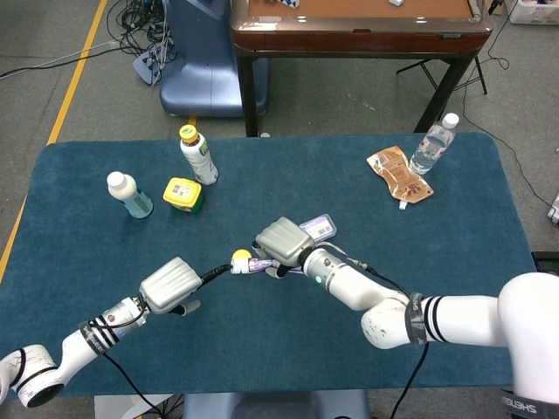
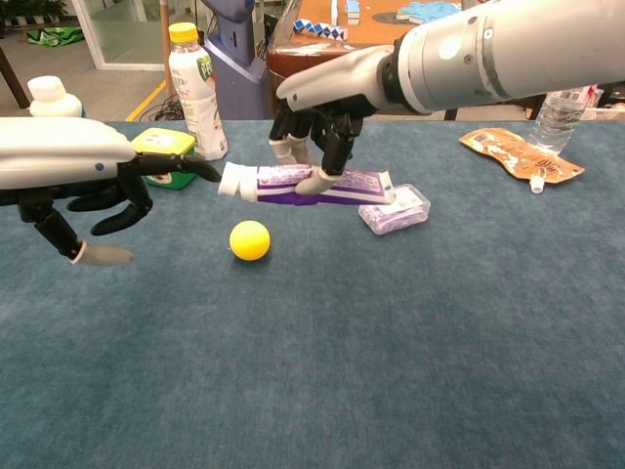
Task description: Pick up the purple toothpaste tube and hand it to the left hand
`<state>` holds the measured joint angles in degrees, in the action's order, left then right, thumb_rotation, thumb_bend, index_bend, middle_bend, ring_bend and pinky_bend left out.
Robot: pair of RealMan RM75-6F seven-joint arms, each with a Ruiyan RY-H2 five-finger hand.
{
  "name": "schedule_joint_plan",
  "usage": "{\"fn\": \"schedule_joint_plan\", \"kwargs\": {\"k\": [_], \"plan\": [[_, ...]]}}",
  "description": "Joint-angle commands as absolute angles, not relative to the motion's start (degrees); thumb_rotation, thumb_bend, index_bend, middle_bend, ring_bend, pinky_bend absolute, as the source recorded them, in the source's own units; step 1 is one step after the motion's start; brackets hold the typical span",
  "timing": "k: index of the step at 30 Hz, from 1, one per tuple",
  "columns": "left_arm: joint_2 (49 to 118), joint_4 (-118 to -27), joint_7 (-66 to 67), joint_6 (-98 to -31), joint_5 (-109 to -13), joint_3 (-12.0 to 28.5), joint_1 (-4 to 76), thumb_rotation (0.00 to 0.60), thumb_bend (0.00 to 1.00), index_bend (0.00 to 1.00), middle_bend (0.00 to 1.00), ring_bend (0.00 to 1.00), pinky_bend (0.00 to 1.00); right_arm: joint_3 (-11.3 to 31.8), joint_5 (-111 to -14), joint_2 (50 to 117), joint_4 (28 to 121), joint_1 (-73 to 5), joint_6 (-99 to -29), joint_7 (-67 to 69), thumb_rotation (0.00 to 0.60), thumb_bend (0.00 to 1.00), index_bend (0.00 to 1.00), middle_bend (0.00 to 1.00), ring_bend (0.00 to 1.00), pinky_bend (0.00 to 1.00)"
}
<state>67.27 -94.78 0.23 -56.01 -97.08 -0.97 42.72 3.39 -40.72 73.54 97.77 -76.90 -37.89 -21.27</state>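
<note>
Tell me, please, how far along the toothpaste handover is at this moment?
Pickup looks done: the right hand holds the purple toothpaste tube above the table, cap toward the left hand. In hand: the left hand's extended finger is at the cap. Left: the left hand gripping it and the right letting go.

Head view: purple toothpaste tube [image 1: 262, 264] mostly hidden under right hand [image 1: 281, 242]; only cap end showed. Yellow ball [image 1: 240, 257] partly covered by tube's cap end. Clear box [image 1: 318, 228] partly hidden behind right hand.

Chest view: left hand [image 2: 73, 171] cut off by left edge; arm unseen. Green tub [image 2: 161, 145] partly hidden behind left hand. Water bottle [image 2: 560, 115] top hidden behind right forearm. Contact between left fingertip and tube cap could not be told. Label print on all bottles too small to read.
</note>
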Motion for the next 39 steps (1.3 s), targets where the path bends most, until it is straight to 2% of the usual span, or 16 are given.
{"fn": "schedule_joint_plan", "kwargs": {"k": [1,5,8,9,12,13,16,24,39], "plan": [[66.32,-95.56,-1.00,-57.66,-95.07,-0.89,41.08,0.600,0.28,0.05,0.71,0.73,0.82,3.81,-42.29,72.64,98.52,-75.02,-38.68,-19.16,0.600,0.84,0.88,0.78,0.69,0.37],[64.70,-96.73,-5.51,-60.68,-91.71,-0.37,38.39,0.600,0.28,0.03,0.52,0.53,0.77,4.72,-46.58,72.13,99.15,-70.93,-40.20,-14.23,0.600,0.84,0.88,0.78,0.69,0.41],[63.28,-97.99,-12.05,-62.32,-89.13,0.26,36.65,0.587,0.23,0.01,0.35,0.34,0.61,5.53,-50.51,72.22,99.23,-68.03,-40.31,-9.80,0.600,0.84,0.88,0.78,0.69,0.45],[62.69,-98.47,-14.72,-62.24,-88.77,0.27,36.43,0.511,0.20,0.01,0.28,0.27,0.54,5.68,-51.75,72.36,99.12,-67.20,-40.37,-8.57,0.600,0.84,0.88,0.78,0.70,0.46],[60.68,-99.92,-24.79,-62.52,-88.54,0.67,35.95,0.170,0.14,0.00,0.11,0.11,0.36,6.28,-55.65,73.41,98.51,-64.73,-40.90,-4.68,0.600,0.84,0.88,0.79,0.70,0.48],[60.53,-99.82,-27.08,-63.21,-88.74,0.91,35.67,0.110,0.14,0.00,0.09,0.09,0.32,6.47,-56.69,73.70,98.34,-64.15,-40.95,-3.61,0.600,0.84,0.88,0.79,0.70,0.50],[60.86,-98.48,-31.17,-65.50,-89.91,1.40,34.78,0.012,0.11,0.00,0.05,0.07,0.26,6.77,-60.30,75.18,97.92,-62.22,-41.26,-0.31,0.600,0.84,0.88,0.79,0.71,0.54],[61.85,-98.17,-36.60,-67.18,-90.79,2.45,34.29,0.000,0.06,0.00,0.02,0.02,0.15,7.98,-66.21,80.98,95.84,-58.42,-43.58,7.25,0.600,0.84,0.89,0.80,0.74,0.64],[66.60,-99.08,-31.19,-70.07,-89.77,6.15,34.40,0.000,0.03,0.00,0.01,0.01,0.11,12.32,-71.10,95.32,87.69,-57.32,-48.17,13.10,0.600,0.86,0.94,0.84,0.78,0.76]]}}
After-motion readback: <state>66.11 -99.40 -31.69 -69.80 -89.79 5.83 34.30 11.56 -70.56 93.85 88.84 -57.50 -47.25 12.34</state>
